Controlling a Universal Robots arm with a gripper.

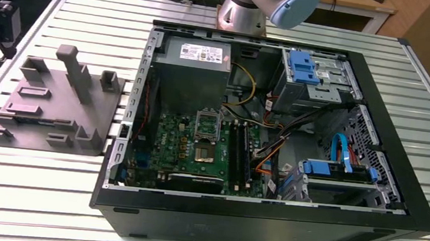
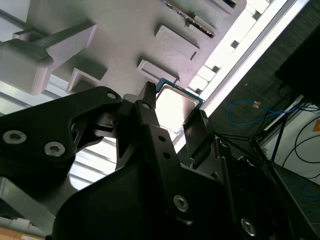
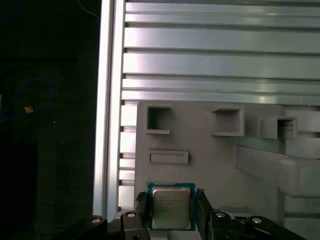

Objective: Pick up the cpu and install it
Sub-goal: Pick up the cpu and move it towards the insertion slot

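The ribbed aluminium table (image 1: 34, 198) carries two big things side by side. One is the black open computer case (image 1: 268, 226), towards the exterior view's right. The other is the grey moulded plastic fixture (image 1: 38, 112), towards its left.

Inside the case the green motherboard (image 1: 173, 146) lies flat. On it is the silver hinged socket frame (image 1: 207, 123), whose long axis runs away from the case's near wall.

In both wrist views I am over the grey fixture, close to the table's edge rail. So the socket is well apart from my black two-fingered gripper (image 3: 171, 212). It lies off towards the exterior view's right, past the fixture and over the case's side wall.

The small square cpu with the shiny silver top and green rim (image 3: 171, 206) sits between my fingers (image 3: 142, 210). Its metal face is turned up towards my wrist. Its edges run square with the table's slats and the fixture's pockets.

My jaws are closed onto two opposite edges of the chip, and the other two edges are free. I judge this a firm pinch. The chip is clear of the fixture, not resting on it.
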